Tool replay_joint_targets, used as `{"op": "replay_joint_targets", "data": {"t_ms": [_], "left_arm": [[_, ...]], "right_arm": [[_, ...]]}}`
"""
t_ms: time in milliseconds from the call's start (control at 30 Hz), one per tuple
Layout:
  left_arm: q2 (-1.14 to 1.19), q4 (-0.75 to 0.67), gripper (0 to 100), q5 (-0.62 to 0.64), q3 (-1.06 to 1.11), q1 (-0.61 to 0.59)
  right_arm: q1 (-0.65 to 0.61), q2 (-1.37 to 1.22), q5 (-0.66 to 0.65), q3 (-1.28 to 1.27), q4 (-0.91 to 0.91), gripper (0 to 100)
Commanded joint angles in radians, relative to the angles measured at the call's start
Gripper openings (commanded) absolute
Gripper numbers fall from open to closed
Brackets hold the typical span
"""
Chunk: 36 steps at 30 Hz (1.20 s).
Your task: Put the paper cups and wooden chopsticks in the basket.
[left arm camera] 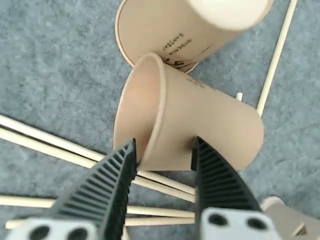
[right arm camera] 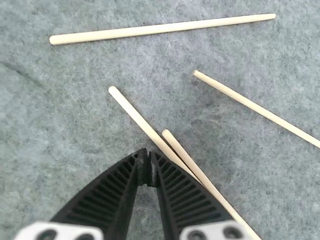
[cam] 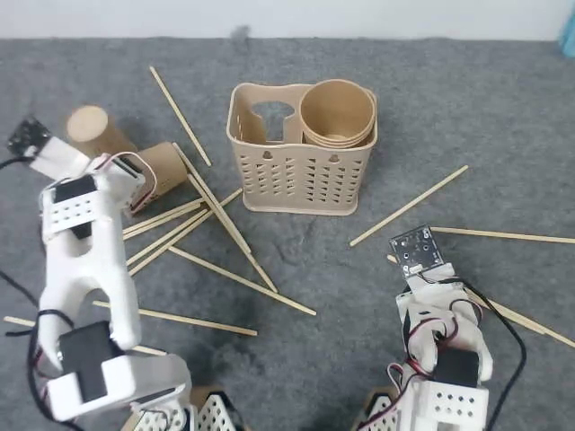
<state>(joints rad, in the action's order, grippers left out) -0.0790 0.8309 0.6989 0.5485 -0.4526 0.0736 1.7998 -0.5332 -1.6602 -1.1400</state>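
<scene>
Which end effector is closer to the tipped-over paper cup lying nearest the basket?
Left. The left end effector is open right at that paper cup's rim. The right end effector is shut over loose chopsticks, far from the cup.

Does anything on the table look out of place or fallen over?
Yes. One cup lies on its side and a second cup stands upside down left of the basket, and chopsticks are strewn around it at all angles, some crossing. The basket stands upright with stacked cups in one compartment.
</scene>
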Motion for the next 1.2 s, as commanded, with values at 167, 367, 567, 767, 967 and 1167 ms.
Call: {"op": "replay_joint_targets", "data": {"t_ms": [167,367,567,767,967,1167], "left_arm": [[-0.048,-0.020,1,0.005,-0.035,0.002],[-0.055,0.037,1,-0.074,-0.047,0.002],[-0.215,0.175,1,-0.157,-0.064,0.002],[-0.483,0.265,1,-0.196,-0.059,-0.043],[-0.609,0.330,2,-0.233,-0.042,-0.115],[-0.545,0.250,12,-0.212,0.093,-0.074]], "right_arm": [[-0.007,0.015,-0.012,0.012,-0.007,0.8],[-0.007,0.015,-0.012,0.012,-0.007,0.8],[-0.007,0.015,-0.012,0.012,-0.004,0.8],[-0.007,0.015,-0.012,0.012,-0.005,0.8],[-0.007,0.015,-0.012,0.012,-0.007,0.8],[-0.007,0.015,-0.012,0.012,-0.021,0.8]]}}
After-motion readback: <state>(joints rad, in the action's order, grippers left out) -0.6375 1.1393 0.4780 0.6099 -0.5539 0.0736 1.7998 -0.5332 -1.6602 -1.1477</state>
